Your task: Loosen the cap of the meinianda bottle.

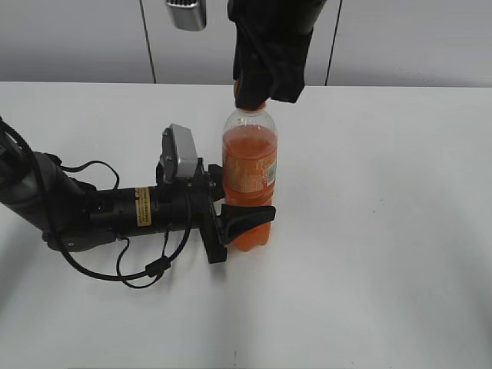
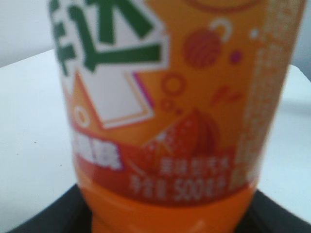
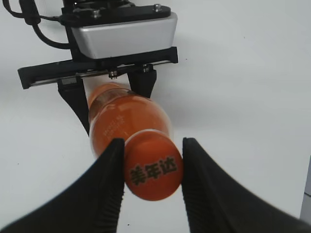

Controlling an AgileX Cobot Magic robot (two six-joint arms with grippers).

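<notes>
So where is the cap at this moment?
On the meinianda bottle, mid-table in the exterior view; the cap sits between the right gripper fingers.

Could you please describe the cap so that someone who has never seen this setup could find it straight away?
On the white table stands one tall bottle of orange soda, clamped low down by the left gripper. The cap is the small round orange lid on its neck, between the right gripper fingers. Unlike the clear bottle, it is solid orange with dark characters on top.
</notes>
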